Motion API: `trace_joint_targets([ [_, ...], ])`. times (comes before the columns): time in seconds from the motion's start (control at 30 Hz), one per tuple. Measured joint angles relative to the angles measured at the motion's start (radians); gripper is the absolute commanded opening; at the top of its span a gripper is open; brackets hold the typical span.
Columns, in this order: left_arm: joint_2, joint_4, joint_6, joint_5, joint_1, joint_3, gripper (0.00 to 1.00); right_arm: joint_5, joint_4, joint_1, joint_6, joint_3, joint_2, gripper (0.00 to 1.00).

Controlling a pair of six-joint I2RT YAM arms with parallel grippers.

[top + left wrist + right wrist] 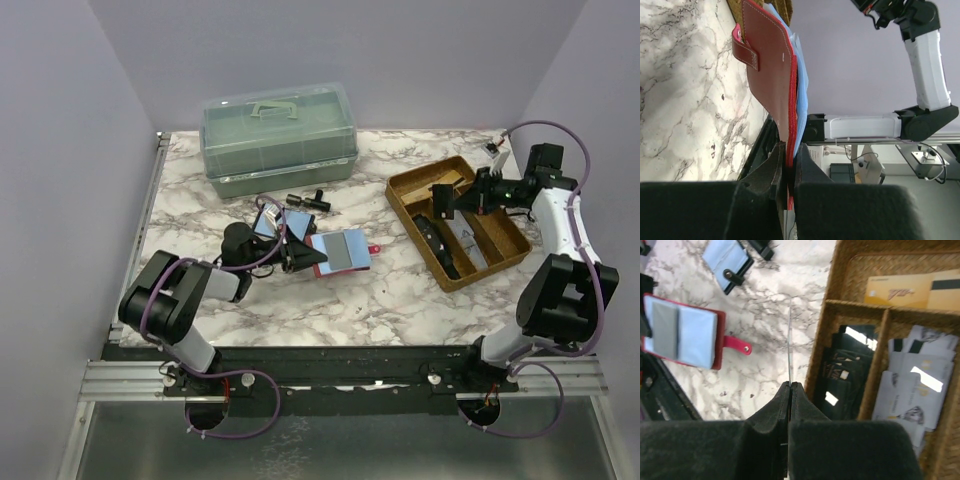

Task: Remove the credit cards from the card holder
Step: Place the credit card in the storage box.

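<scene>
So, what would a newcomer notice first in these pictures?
First the red wallet, open at mid-table with its blue inside facing up, one edge clamped in the left gripper. Then the right gripper, at the right, pinching a thin card seen edge-on beside the wicker tray of cards.

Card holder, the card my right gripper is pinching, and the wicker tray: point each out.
card holder (340, 252): top external view, on its open inner face.
credit card (790, 340): right wrist view, on its thin edge, seen edge-on.
wicker tray (821, 340): right wrist view, on its woven side wall.
</scene>
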Motion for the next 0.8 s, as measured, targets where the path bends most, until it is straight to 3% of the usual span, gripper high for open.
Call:
trace_joint_targets([
  [0.37,-0.198,-0.328,0.169,-0.009,-0.016,0.000,0.00,0.152,-0.232,0.000,-0.208,0.271,0.238,0.00],
  [0.8,-0.218,-0.437,0.220,-0.048,-0.075,0.002,0.00,0.239,-0.345,0.056,-0.288,0.223,0.301,0.02],
])
